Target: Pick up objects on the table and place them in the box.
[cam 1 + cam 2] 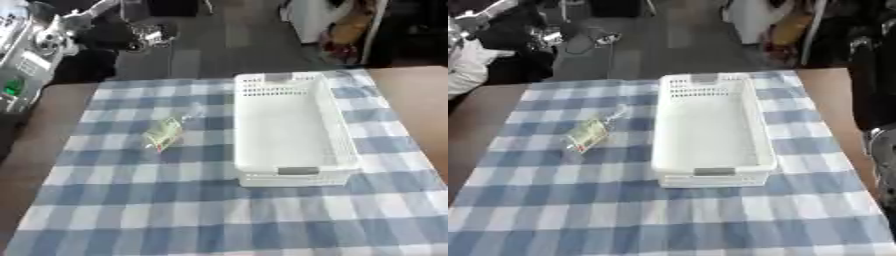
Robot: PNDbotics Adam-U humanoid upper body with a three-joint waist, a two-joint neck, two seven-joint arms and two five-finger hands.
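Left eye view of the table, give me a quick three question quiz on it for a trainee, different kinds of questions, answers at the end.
1. True or false: the white box already holds something.
2. The clear packet lies on which side of the box? A) robot's left B) robot's right C) inside it
3. Fill in: everything rests on a blue and white ______ tablecloth.

Key: 1 false, it looks empty. 2 A. 3 checked.

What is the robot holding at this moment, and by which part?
Nothing is held. Parts of my arms and grippers show at the edges of both views. The clear packet lies alone on the checked cloth, left of the empty white box.
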